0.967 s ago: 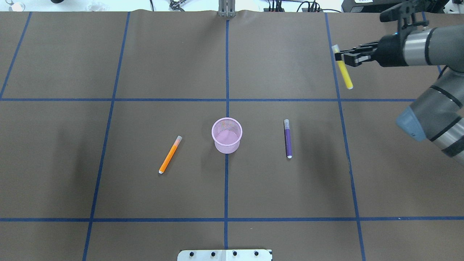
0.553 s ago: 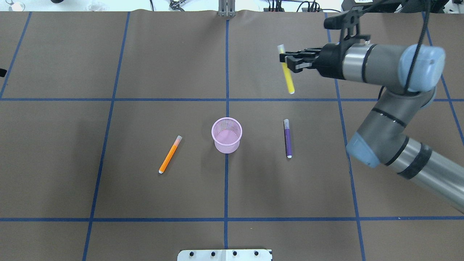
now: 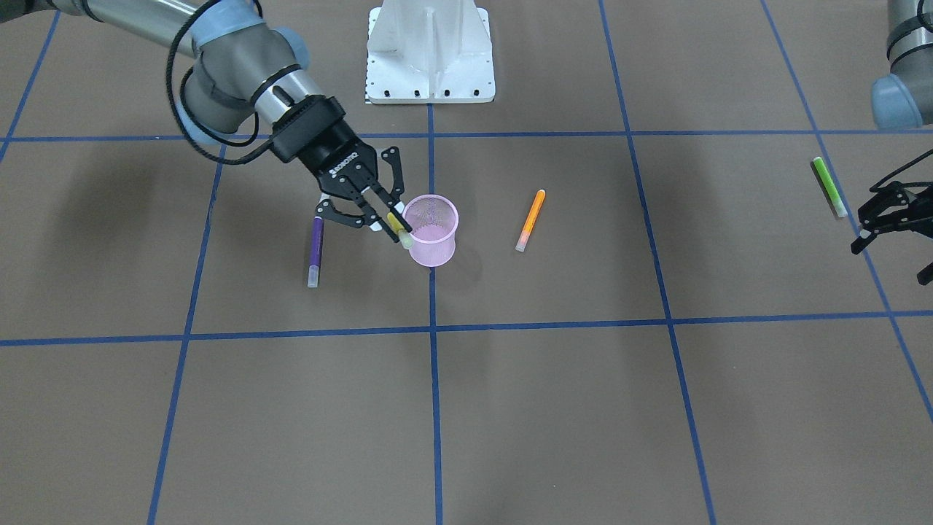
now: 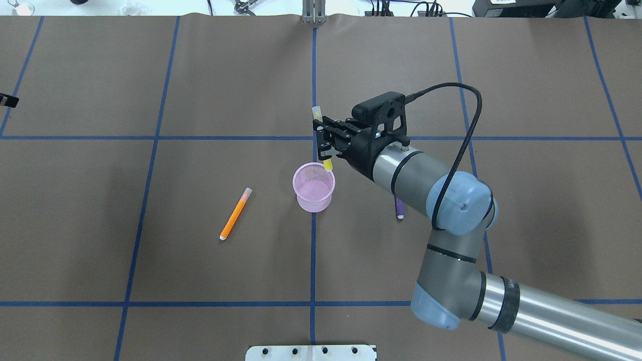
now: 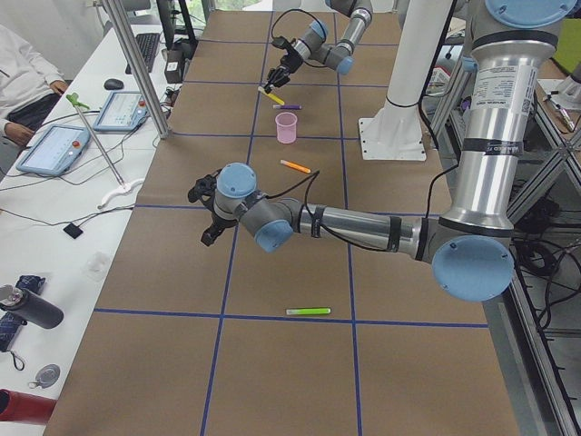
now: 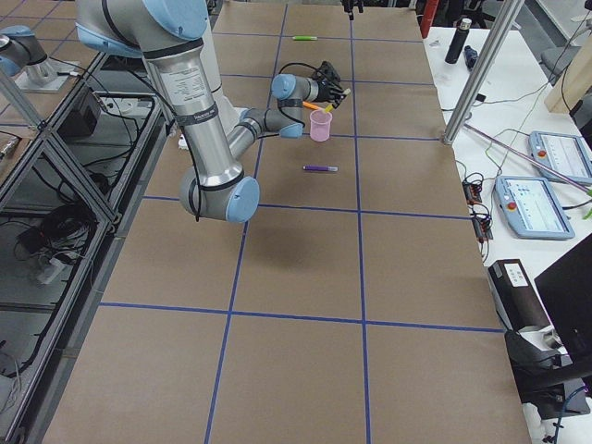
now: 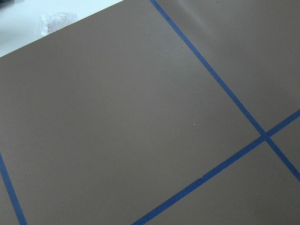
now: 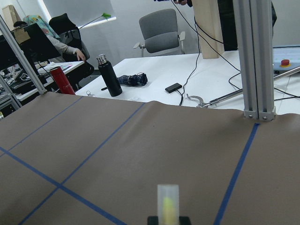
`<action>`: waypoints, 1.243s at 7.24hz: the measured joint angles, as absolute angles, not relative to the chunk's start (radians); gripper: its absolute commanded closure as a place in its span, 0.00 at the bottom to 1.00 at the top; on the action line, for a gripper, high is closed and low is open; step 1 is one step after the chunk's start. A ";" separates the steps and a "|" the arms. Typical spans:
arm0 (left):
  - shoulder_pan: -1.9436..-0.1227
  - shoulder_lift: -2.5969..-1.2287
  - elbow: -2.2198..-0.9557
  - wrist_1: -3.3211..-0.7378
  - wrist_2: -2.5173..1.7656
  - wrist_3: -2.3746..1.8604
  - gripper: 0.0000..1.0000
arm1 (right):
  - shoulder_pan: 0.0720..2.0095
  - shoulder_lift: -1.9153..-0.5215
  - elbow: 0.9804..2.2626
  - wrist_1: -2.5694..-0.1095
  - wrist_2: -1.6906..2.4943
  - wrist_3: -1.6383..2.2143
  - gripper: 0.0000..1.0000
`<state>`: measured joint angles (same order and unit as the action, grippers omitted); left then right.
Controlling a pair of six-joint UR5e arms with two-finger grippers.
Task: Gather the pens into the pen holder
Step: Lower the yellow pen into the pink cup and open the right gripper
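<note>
My right gripper (image 4: 324, 138) is shut on a yellow pen (image 4: 328, 164), which hangs tilted with its pale cap up. The pen's lower end is at the far right rim of the pink mesh pen holder (image 4: 313, 203); whether it is inside I cannot tell. From the front, the right gripper (image 3: 379, 211) and the yellow pen (image 3: 399, 230) sit against the pen holder (image 3: 431, 249). An orange pen (image 4: 234, 214) lies left of the holder. A purple pen (image 3: 315, 248) lies on its other side, mostly under my arm from overhead. A green pen (image 3: 829, 186) lies beside my open left gripper (image 3: 891, 259).
The robot's white base plate (image 4: 311, 352) is at the near table edge. A metal post (image 4: 313, 12) stands at the far edge. Blue tape lines grid the brown table cover. A side table with tablets (image 5: 54, 145) and a seated person flank the table.
My right arm has swung left and nearer to the robot, carrying the yellow pen from the far right to the pen holder's rim. The pens on the table have not moved.
</note>
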<state>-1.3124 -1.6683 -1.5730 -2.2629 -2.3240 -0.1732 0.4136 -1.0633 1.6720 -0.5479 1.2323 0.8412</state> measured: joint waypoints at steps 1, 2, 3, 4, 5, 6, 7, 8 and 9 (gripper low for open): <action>-1.312 -1.669 -1.570 -2.263 -2.324 -0.173 0.00 | 0.368 -1.058 1.670 -0.560 1.163 0.829 1.00; -1.312 -1.669 -1.568 -2.263 -2.324 -0.173 0.00 | 0.337 -1.057 1.662 -0.564 1.114 0.813 1.00; -1.312 -1.670 -1.567 -2.263 -2.324 -0.173 0.00 | 0.316 -1.057 1.648 -0.565 1.073 0.804 0.81; -1.312 -1.671 -1.567 -2.263 -2.323 -0.173 0.00 | 0.303 -1.055 1.641 -0.566 1.048 0.800 0.04; -1.312 -1.672 -1.566 -2.263 -2.323 -0.173 0.00 | 0.297 -1.055 1.638 -0.565 1.037 0.801 0.01; -1.312 -1.673 -1.566 -2.263 -2.323 -0.174 0.00 | 0.293 -1.054 1.638 -0.564 1.024 0.805 0.01; -1.312 -1.675 -1.566 -2.263 -2.322 -0.175 0.00 | 0.291 -1.052 1.639 -0.563 1.011 0.808 0.01; -1.312 -1.676 -1.566 -2.263 -2.322 -0.176 0.00 | 0.291 -1.050 1.643 -0.560 1.005 0.811 0.01; -1.312 -1.676 -1.565 -2.263 -2.322 -0.178 0.00 | 0.293 -1.043 1.647 -0.560 1.004 0.813 0.01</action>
<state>-1.3116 -1.6760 -1.5647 -2.2629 -2.3225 -0.1776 0.2934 -1.0425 1.6467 -0.5600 1.0040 0.8131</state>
